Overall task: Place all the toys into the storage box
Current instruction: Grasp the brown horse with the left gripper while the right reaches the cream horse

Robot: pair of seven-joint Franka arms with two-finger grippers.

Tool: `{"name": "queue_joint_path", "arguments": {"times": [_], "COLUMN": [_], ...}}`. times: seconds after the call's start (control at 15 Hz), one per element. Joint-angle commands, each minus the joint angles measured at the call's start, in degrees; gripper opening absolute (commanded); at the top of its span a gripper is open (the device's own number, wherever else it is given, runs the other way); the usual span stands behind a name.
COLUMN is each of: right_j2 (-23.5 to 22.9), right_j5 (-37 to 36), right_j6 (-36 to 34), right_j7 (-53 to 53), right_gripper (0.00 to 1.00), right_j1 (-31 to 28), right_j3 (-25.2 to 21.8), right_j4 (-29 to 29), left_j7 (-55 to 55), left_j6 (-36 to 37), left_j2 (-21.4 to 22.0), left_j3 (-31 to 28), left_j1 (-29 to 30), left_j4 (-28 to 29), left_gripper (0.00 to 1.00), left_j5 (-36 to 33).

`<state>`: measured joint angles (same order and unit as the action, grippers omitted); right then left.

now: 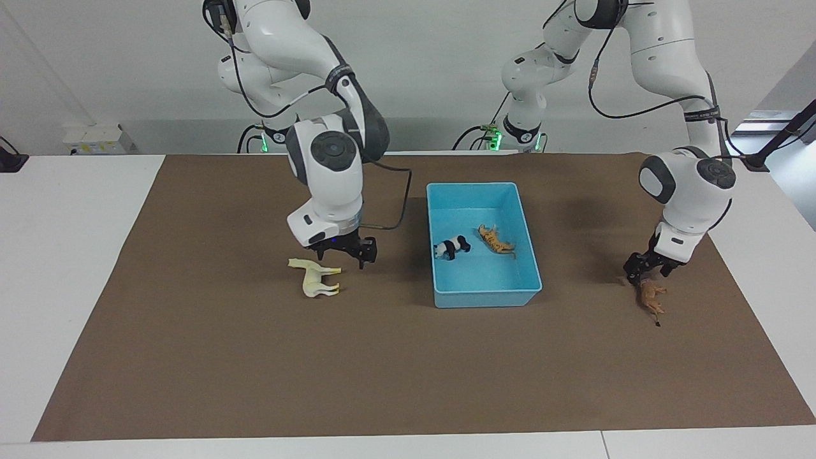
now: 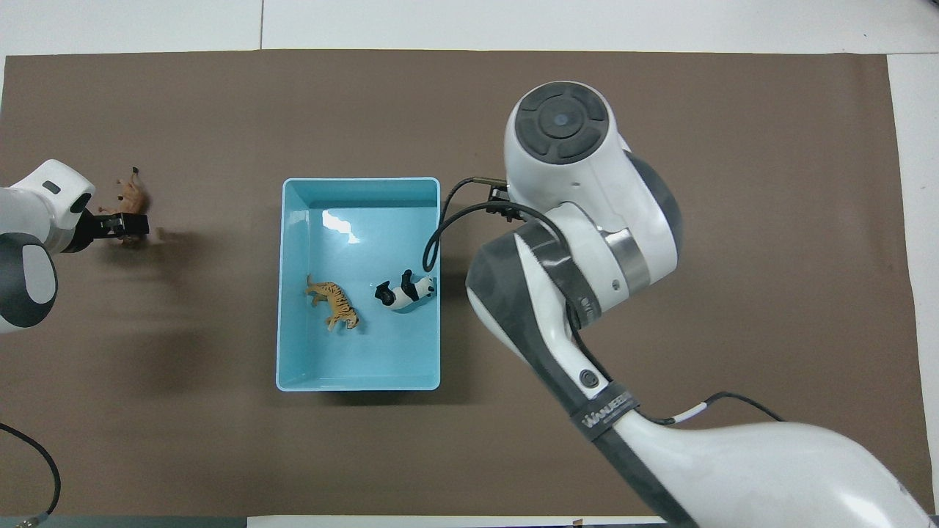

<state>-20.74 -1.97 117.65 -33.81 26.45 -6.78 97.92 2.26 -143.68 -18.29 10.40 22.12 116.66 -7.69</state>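
Two toys lie outside the box (image 1: 484, 296) (horse (image 1: 315, 278) hidden overhead).

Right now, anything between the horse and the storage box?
Nothing on the mat between the horse and the storage box. The right tool hangs just above the horse, toward the box. Panda and tiger already lie inside.

Both arms bent downward, right claw (image 1: 344, 250) open, left claw (image 1: 645, 270) low.
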Motion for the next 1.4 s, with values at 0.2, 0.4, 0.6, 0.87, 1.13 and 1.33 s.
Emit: {"name": "queue_joint_path", "arguments": {"times": [0.2, 0.4, 0.6, 0.87, 1.13, 1.33], "right_j2": [4.83, 4.74, 4.22, 4.22, 3.60, 3.78], "right_j5": [-1.02, -1.11, -2.50, -3.74, -3.74, -3.66], "right_j6": [12.25, 16.37, 17.79, 19.71, 30.97, 28.62], "right_j7": [4.96, 7.88, 7.97, 9.10, 9.64, 8.41], "right_gripper": [1.00, 1.00, 1.00, 1.00, 0.99, 0.00], "right_j1": [-3.42, -4.65, -4.74, -4.83, -5.00, -4.74], "right_j3": [0.80, 0.80, 0.80, 0.80, 0.80, 0.80], "right_j4": [14.48, 17.91, 18.62, 20.02, 25.92, 25.13], "left_j7": [-0.15, -0.32, -2.35, -2.87, -7.42, -13.49], "left_j6": [-6.61, -6.00, -3.20, 7.07, 18.50, 25.88], "left_j2": [1.06, 1.06, 1.06, 1.76, 4.75, 6.24], "left_j3": [-0.03, -0.03, 0.06, 0.24, 0.59, 0.76], "left_j1": [0.90, 0.64, 0.11, -2.16, -8.83, -13.93], "left_j4": [3.84, 3.05, 0.51, -7.04, -13.38, -17.42], "left_gripper": [0.48, 0.03, 0.00, 0.00, 0.00, 0.00], "left_j5": [-0.05, -0.05, -0.05, -0.05, 0.13, 0.31]}}
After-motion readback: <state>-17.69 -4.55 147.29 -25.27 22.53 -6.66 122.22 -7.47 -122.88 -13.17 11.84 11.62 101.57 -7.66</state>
